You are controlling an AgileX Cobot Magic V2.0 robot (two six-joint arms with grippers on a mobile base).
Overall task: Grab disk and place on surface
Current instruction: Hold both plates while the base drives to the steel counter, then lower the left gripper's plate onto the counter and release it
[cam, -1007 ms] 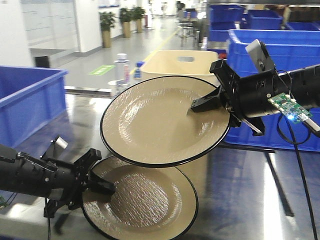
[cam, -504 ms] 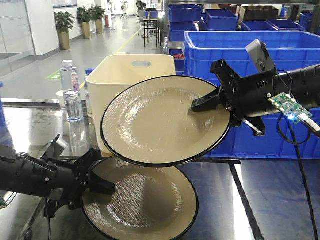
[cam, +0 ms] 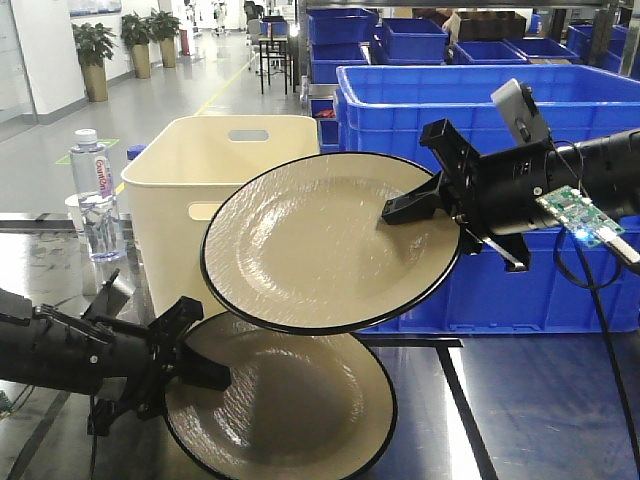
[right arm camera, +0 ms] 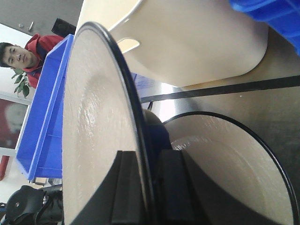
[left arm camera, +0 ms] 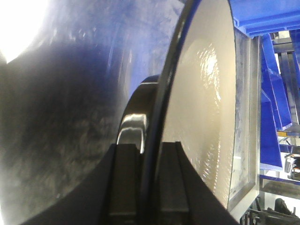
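Disk (cam: 310,245) in right tool (cam: 396,212); bystander (right arm camera: 21,58) only right-wrist view

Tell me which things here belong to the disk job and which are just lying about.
Job: upper disk, the right gripper clamping it, lower disk, the left gripper clamping it, taped grey tabletop.
Lying about: cream bin, blue crates, water bottle, potted plants.

Bottle label: red upright lettering on the water bottle (cam: 92,185), perhaps "Ganten"; too blurred to be sure.
Bottle's place: far left edge of the tabletop (cam: 545,400).
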